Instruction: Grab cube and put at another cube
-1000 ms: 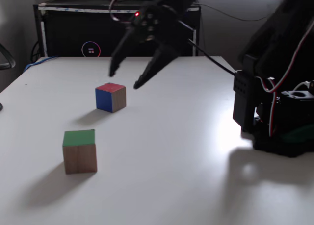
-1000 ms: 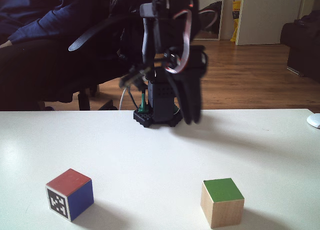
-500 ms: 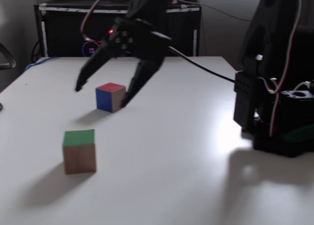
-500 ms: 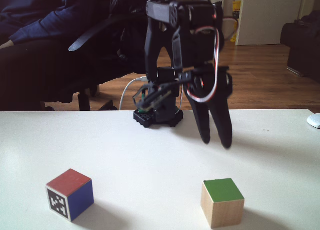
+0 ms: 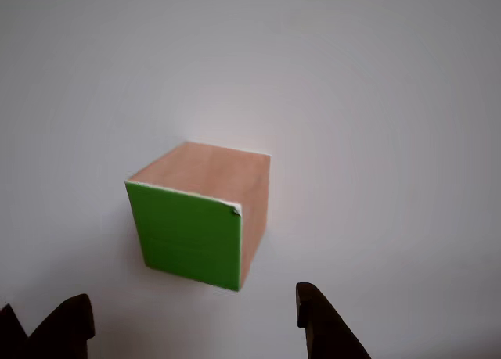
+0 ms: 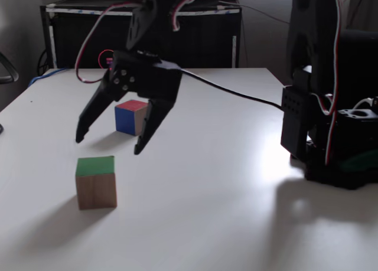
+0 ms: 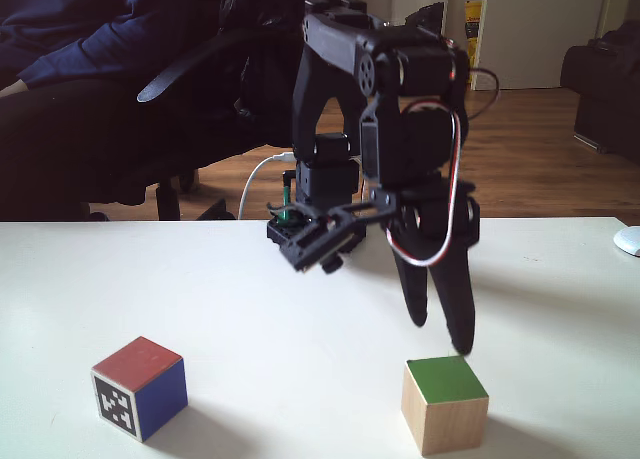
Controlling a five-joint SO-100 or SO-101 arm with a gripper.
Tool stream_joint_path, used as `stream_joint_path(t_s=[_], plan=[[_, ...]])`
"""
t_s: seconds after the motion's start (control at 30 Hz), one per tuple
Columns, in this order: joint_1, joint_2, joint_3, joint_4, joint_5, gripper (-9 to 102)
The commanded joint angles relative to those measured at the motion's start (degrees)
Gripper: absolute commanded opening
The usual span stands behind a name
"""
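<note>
The wooden cube [image 6: 95, 182] with its green face up sits at the front left of the white table in a fixed view. My gripper [image 6: 110, 144] hangs open just above and behind it, holding nothing. The red cube [image 6: 131, 116] with a blue side stands farther back, partly behind one finger. From the opposite side, the gripper [image 7: 441, 333] hovers right over the wooden cube [image 7: 445, 404], and the red cube [image 7: 138, 387] shows its black-and-white marker at the left. In the other view the wooden cube [image 5: 196, 226] lies ahead of the open gripper [image 5: 196, 328].
The arm's black base [image 6: 331, 135] stands at the table's right side, with a cable running to the gripper. A black cabinet [image 6: 88, 41] lines the far edge. A seated person [image 7: 80, 79] is behind the table [image 7: 250, 309]. A white object [image 7: 628, 241] sits at the right edge.
The gripper has swung from above the red cube down toward the wooden cube, staying open. Neither cube has moved.
</note>
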Motion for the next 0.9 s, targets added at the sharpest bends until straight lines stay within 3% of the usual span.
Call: stream_joint_path(t_s=[0.0,0.87], plan=[[1.6,-1.3,-4.4,0.4,0.2,40],[-1.0,-13.7,-12.8,0.4,2.1,39]])
